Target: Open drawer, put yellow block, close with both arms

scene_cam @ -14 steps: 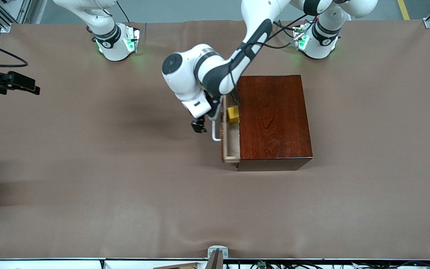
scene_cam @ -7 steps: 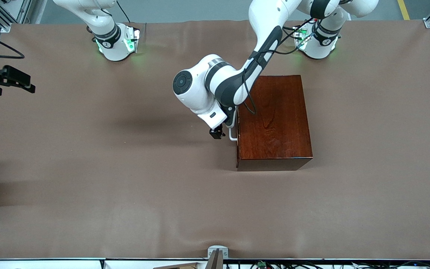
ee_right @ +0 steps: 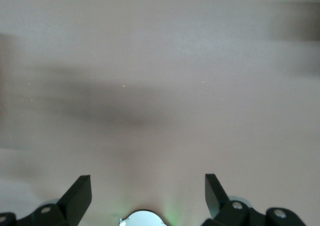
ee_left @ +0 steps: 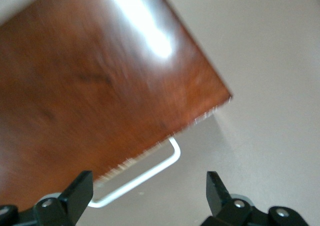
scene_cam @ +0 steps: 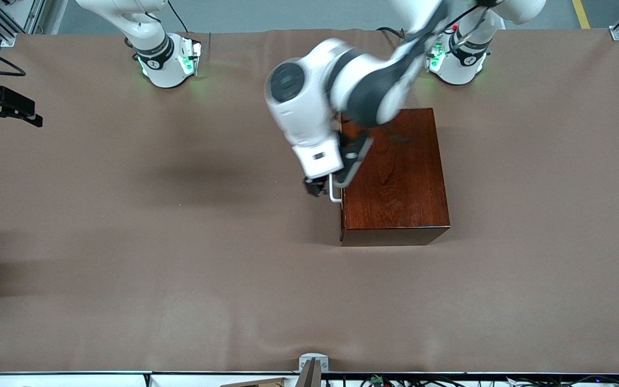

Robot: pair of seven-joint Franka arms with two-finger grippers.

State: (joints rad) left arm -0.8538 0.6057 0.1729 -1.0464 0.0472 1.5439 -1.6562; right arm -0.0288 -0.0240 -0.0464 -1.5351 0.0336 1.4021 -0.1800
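Observation:
The dark mahogany box (scene_cam: 401,177) stands mid-table, and its top also shows in the left wrist view (ee_left: 100,75). The drawer is pushed fully in; only its white bar handle (scene_cam: 334,194) sticks out toward the right arm's end, and the handle also shows in the left wrist view (ee_left: 145,173). The yellow block is out of view. My left gripper (scene_cam: 317,188) hangs open and empty just above the handle, which lies between the open fingers in the left wrist view (ee_left: 148,183). My right gripper (scene_cam: 3,107) waits open and empty over the table's edge at the right arm's end (ee_right: 147,186).
The brown table mat (scene_cam: 180,242) runs all around the box. The left arm's elbow and forearm (scene_cam: 342,91) hang over the box's corner toward the bases. The right arm's green-lit base (scene_cam: 167,59) stands at the table's edge.
The drawer, open with the yellow block in it a second ago, is now shut. The left gripper pushed it in and has since risen. The right gripper drifted slightly outward.

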